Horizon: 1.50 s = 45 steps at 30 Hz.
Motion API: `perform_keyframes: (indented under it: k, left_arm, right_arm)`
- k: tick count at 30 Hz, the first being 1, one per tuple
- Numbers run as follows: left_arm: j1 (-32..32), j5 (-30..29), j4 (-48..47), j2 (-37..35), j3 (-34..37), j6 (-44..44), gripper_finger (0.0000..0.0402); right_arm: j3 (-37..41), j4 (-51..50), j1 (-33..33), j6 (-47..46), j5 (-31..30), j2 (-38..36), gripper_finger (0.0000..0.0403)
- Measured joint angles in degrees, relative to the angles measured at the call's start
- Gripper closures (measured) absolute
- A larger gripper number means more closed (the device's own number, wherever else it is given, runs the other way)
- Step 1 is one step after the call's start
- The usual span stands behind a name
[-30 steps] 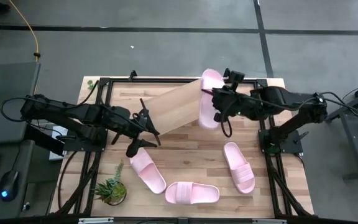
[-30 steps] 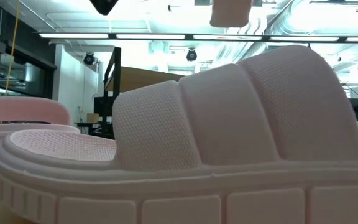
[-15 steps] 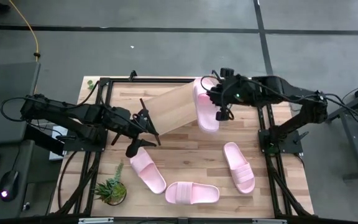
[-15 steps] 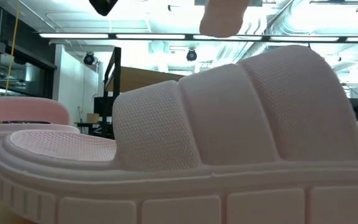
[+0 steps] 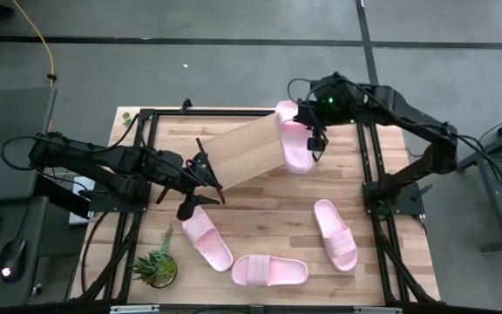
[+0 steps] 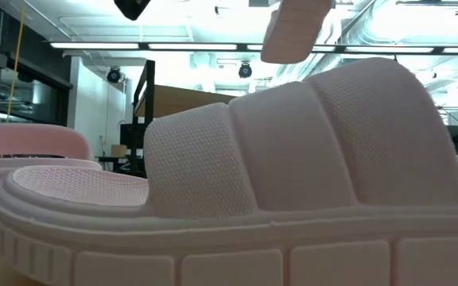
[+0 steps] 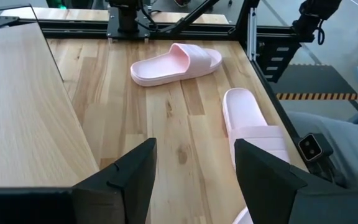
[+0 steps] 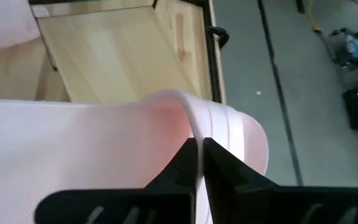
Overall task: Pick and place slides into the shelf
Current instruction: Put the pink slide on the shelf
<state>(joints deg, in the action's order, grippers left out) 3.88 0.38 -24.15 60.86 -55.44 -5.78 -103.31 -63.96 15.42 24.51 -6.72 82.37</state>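
Four pink slides total: one held, three loose on the bench [image 5: 260,196]

Right gripper [image 5: 315,139] is over the right end of the shelf [image 5: 242,153], fingers [image 8: 182,163] pinched tight on the strap of the held slide [image 5: 294,136]. In the high view that slide overlaps the shelf's right edge; I can't tell if it's touching the board. In the low view it shows at the top of frame [image 6: 293,30]

Loose slides, all on the bench in front of the shelf:
- left slide [image 5: 206,239], angled, next to a small potted plant [image 5: 156,264]
- middle slide [image 5: 270,271], lying crosswise near the front edge, close up in the low view
- right slide [image 5: 335,233], well apart from the shelf

Left gripper [image 5: 192,199] sits just off the shelf's left front corner, above the left slide, fingers [image 7: 129,180] half open, holding nothing

No slide lies fully on the shelf board
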Motion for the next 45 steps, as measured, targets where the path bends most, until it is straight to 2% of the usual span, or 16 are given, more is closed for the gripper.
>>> perform_keyframes:
  k: [4, 11, 14, 20, 24, 34, 45]
  left_arm:
    - [0.0, 0.0, 0.0, 0.0, 0.0, 0.0, 0.0202]
    - [0.0, 0.0, -0.1, 0.0, 0.0, 0.0, 0.0202]
    - [-0.1, -0.3, -0.1, 0.0, 0.0, 0.5, 0.0202]
    - [0.0, -1.3, 0.0, 0.0, 0.0, 0.9, 0.0202]
    - [0.0, -1.3, 0.0, 0.0, 0.0, 0.9, 0.0202]
    - [-0.1, -1.5, 0.0, 0.0, 0.0, 1.0, 0.0202]
    - [0.0, -1.5, 0.0, 0.0, 0.0, 0.6, 0.0202]
  right_arm:
    - [3.6, 3.7, 1.9, 0.9, 4.1, -0.1, 0.0403]
    - [12.5, 9.6, 3.9, 3.6, 4.0, -0.6, 0.0403]
    - [15.9, 13.9, 5.3, 5.0, 4.4, -2.4, 0.0403]
    - [23.6, 22.5, 9.3, 9.2, 10.7, -6.8, 0.0403]
    - [27.6, 25.0, 11.9, 13.0, 12.3, -9.0, 0.0403]
    - [28.2, 26.3, 17.2, 17.7, 23.8, -9.4, 0.0403]
    - [28.2, 26.1, 22.2, 20.6, 30.2, -8.1, 0.0403]
